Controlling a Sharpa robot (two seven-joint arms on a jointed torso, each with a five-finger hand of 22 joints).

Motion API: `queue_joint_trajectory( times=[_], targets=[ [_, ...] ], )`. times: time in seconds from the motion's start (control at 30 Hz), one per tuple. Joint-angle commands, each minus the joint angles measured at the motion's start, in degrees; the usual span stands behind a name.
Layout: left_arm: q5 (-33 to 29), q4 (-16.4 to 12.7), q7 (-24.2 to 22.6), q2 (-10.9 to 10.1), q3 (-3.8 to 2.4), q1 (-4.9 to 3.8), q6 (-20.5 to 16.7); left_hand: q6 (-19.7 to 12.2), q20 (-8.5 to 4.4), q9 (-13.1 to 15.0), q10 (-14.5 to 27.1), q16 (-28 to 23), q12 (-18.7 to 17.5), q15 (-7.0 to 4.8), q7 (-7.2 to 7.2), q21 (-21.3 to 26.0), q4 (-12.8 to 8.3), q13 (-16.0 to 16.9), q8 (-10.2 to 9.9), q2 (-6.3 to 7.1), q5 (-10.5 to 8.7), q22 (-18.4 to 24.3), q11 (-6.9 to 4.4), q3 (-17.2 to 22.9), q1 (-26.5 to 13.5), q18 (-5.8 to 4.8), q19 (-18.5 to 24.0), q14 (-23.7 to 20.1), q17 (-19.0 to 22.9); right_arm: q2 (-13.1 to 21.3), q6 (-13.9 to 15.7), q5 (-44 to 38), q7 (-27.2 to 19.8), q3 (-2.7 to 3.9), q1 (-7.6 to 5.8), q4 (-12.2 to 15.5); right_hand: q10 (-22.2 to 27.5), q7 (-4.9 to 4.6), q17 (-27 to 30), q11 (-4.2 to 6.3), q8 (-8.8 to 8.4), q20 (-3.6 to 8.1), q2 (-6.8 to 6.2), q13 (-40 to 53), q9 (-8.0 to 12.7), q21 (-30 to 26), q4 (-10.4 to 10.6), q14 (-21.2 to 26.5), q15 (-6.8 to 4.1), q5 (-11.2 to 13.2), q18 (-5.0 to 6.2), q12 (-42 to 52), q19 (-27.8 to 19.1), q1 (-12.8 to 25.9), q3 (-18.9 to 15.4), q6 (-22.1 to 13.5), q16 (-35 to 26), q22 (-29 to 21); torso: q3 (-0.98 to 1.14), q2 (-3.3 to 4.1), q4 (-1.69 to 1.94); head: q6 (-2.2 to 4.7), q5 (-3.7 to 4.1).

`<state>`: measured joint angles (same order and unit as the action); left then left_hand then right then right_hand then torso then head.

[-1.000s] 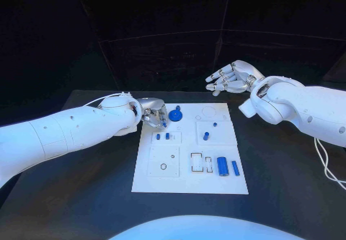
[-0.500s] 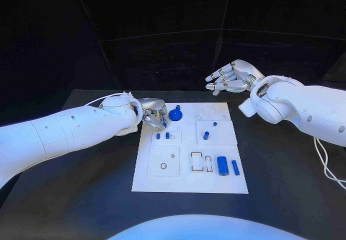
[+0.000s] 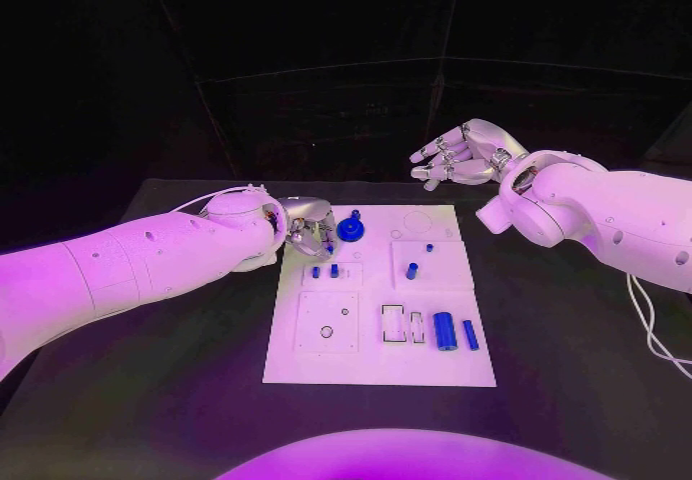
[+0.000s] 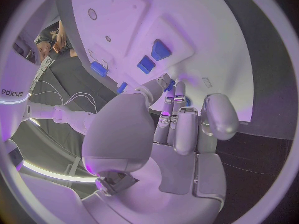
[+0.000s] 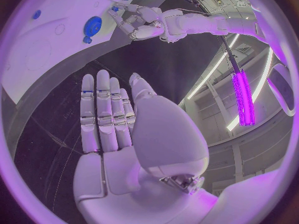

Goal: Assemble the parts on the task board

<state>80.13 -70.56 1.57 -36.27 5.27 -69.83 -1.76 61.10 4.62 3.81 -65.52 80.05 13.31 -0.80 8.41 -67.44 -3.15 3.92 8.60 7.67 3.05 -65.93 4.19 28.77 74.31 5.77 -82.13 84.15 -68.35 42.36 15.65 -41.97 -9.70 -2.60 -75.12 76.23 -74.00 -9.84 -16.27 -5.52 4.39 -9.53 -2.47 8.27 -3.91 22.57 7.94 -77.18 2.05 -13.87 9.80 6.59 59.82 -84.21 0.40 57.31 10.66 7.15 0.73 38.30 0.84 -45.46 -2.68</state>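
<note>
— Where's the left hand (image 3: 303, 232), and what are its fingers doing?
— It sits at the far left corner of the task board (image 3: 379, 365); the fingers curl down together over the board's edge, their tips close to a small blue piece (image 3: 327, 249); whether they actually pinch it I cannot tell, the fingers hide the contact

— And the right hand (image 3: 459, 156)?
— Raised above the table (image 3: 173, 400), beyond the board's far right corner; it holds nothing; in its wrist view the fingers (image 5: 102, 112) lie straight and side by side, the palm bare

— What about the parts?
— A round blue disc (image 3: 352, 235) lies near the far edge, just beside the left hand; two short blue pegs (image 3: 325, 271) stand side by side below it; another peg (image 3: 411, 270) stands in the right-hand panel, with a tiny blue piece (image 3: 430, 247) beyond it; a blue cylinder (image 3: 446, 331) and a thinner blue rod (image 3: 470, 335) lie side by side near the right edge, next to two rectangular slots (image 3: 402, 325)
</note>
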Motion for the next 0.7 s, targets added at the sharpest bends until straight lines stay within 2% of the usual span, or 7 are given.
queue_joint_trajectory(
  times=[0.03,0.17,0.43,0.7],
  targets=[
    [0.2,0.1,1.2,0.1,-0.02,-0.03,1.4,-1.1,0.53,-0.2,0.1,-0.4,-0.5,0.41,0.24,0.3,0.0,-0.1,-0.9,0.11,-0.19,0.2,0.38,-0.3,-0.7,-0.25,0.2,1.8,0.2,0.0,-0.2,-0.1,-0.5,0.04,-0.11,0.0,0.4,-0.2,0.1,0.13,-0.23,-0.11,0.46,-0.1,0.0,-0.4,-0.1,0.4,0.02,-0.3,0.69,-0.4,0.1,-0.2,0.3,-0.1,-0.2,-0.1,0.01,-0.02,-0.01,-0.02,0.08],
    [0.2,0.1,1.5,0.0,-0.02,-0.03,1.6,-2.8,0.73,-0.3,0.1,-0.4,-0.9,0.6,0.46,0.4,0.0,0.0,-2.3,0.41,-0.19,0.2,0.57,-0.5,-0.7,-0.22,0.3,1.7,0.4,0.0,-0.9,-0.6,0.0,0.04,-0.11,0.1,0.5,-0.25,0.1,0.07,-0.3,-0.14,0.35,-0.2,0.0,-0.5,-0.1,0.5,0.07,-0.2,0.67,-0.5,0.1,-0.1,0.3,-0.3,-0.3,-0.1,0.0,-0.01,0.02,0.02,0.09],
    [0.2,-0.1,1.7,-0.1,-0.01,-0.03,1.3,-5.5,0.86,-0.2,0.2,-0.3,-1.5,0.61,0.42,0.6,-0.1,0.1,-4.5,1.24,-0.19,0.2,0.52,-1.1,-0.8,-0.13,0.4,1.6,0.6,0.2,-2.4,-4.4,1.8,0.04,-0.11,0.2,3.2,-1.0,0.8,-1.0,-0.35,-0.84,-0.24,-1.4,0.0,-2.3,0.0,2.9,1.19,0.6,0.54,-1.5,-1.4,0.4,0.4,-0.7,-2.5,-1.1,-0.01,0.0,0.03,0.02,0.11],
    [0.2,-0.2,1.9,-0.6,-0.02,-0.02,0.3,-6.4,0.9,-0.2,0.3,-0.3,-1.8,0.67,0.59,0.6,-0.2,0.1,-5.0,1.42,-0.18,0.2,0.64,-1.4,-0.6,-0.13,0.4,1.6,0.8,0.3,-3.4,-7.7,3.6,0.03,-0.11,0.0,3.6,-0.99,1.0,-1.04,-0.07,-0.94,-0.29,-1.8,-0.1,-2.6,-0.1,2.7,1.24,0.7,0.68,-1.3,-1.3,0.3,0.5,-0.3,-2.6,-1.3,-0.02,-0.04,0.01,0.08,0.14]
  ],
)
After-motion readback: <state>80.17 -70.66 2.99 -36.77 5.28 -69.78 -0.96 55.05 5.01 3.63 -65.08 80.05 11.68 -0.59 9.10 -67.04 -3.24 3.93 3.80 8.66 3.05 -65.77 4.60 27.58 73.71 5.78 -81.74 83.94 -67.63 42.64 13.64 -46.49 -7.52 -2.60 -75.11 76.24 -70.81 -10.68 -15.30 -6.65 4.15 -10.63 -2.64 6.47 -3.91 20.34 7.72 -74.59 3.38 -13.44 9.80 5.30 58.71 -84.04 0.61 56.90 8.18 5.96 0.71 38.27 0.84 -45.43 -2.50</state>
